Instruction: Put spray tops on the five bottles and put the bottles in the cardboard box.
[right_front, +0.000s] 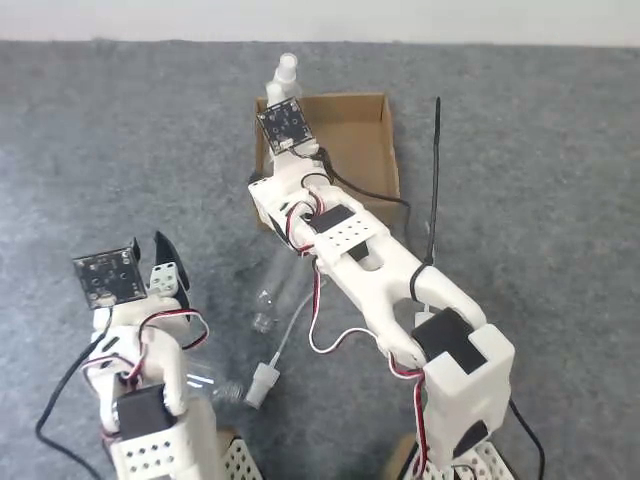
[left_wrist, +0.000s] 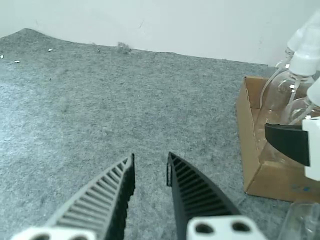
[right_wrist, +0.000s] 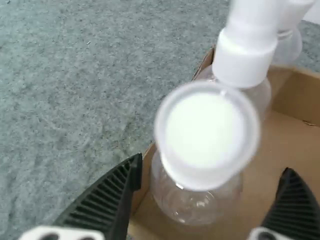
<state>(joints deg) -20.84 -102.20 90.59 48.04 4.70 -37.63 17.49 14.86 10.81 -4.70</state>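
Observation:
The cardboard box (right_front: 352, 130) sits at the far middle of the grey carpet. My right gripper (right_wrist: 210, 170) hangs open over its near-left corner, a finger on either side of a clear bottle (right_wrist: 200, 200) that stands there with a white spray top (right_wrist: 206, 131). Two more topped bottles (right_wrist: 247, 45) stand just behind it; one spray top (right_front: 286, 72) pokes up past the box's far wall. My left gripper (left_wrist: 150, 167) is mostly shut and holds nothing, low over bare carpet left of the box (left_wrist: 250, 142). An open-necked bottle (right_front: 274, 290) lies between the arms.
A second clear bottle (right_front: 212, 386) lies by the left arm's base. A loose spray top (right_front: 261, 382) with its long tube lies beside it. A black cable (right_front: 435, 170) runs along the box's right side. Bare carpet stretches left and right.

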